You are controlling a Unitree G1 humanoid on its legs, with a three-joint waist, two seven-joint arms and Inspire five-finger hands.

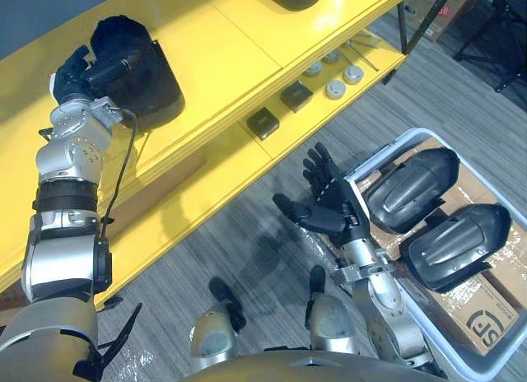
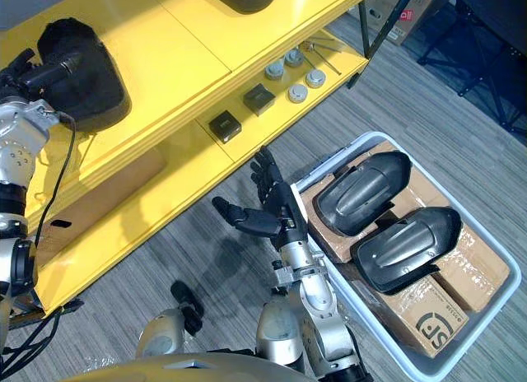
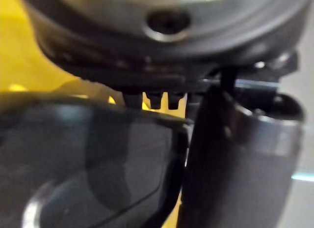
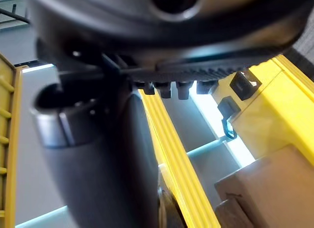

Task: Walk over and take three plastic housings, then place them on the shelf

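**Left open, right empty**

My left hand (image 1: 76, 72) is spread open beside a black housing (image 1: 144, 77) on the yellow shelf (image 1: 222, 61) at ten o'clock. My right hand (image 1: 333, 202) hangs spread, empty, beside the bin (image 1: 387, 151) of two housings (image 1: 412, 188) at four o'clock.

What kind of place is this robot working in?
Probably a workshop or small factory: a yellow shelf with small parts, a bin of black plastic housings on cardboard boxes.
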